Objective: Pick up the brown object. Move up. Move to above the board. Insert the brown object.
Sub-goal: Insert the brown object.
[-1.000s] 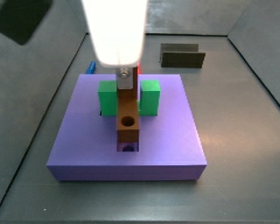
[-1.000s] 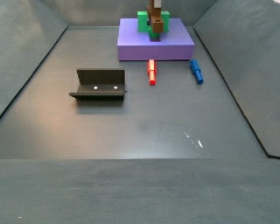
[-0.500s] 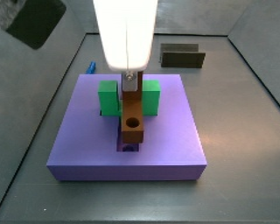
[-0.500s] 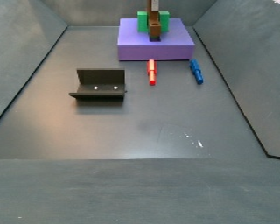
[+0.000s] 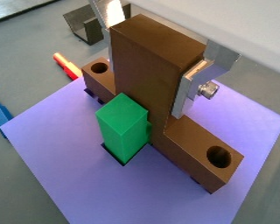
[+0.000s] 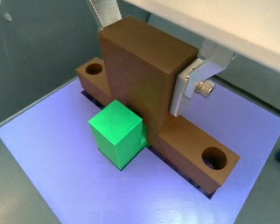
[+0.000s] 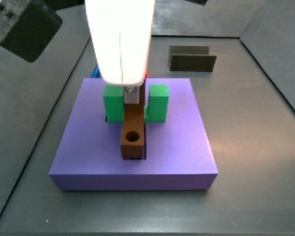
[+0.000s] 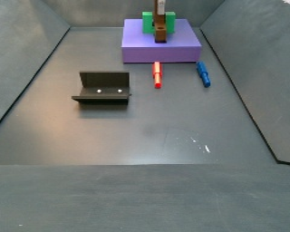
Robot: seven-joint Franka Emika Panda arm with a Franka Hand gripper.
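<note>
The brown object [image 5: 154,83] stands with its upright stem between my gripper's silver fingers [image 5: 196,81]. Its long bar with round holes is just above the groove of the purple board [image 5: 73,166]. My gripper [image 7: 133,91] is shut on the stem, directly over the board [image 7: 175,152]. The bar [image 7: 134,138] runs toward the board's near edge. A green block [image 7: 157,104] flanks the gripper on both sides and sits against the stem in a wrist view [image 6: 116,131]. In a side view the board [image 8: 141,47] is far back, with the brown object [image 8: 161,31] just over it under the gripper [image 8: 161,13].
The dark fixture [image 8: 102,87] stands on the grey floor left of centre, and behind the board to the right in a side view [image 7: 194,60]. A red marker [image 8: 158,73] and a blue marker [image 8: 203,73] lie just in front of the board. Grey walls enclose the floor.
My gripper has come straight down with the brown object. The bar, which hung above the groove a second ago, is now just over it.
</note>
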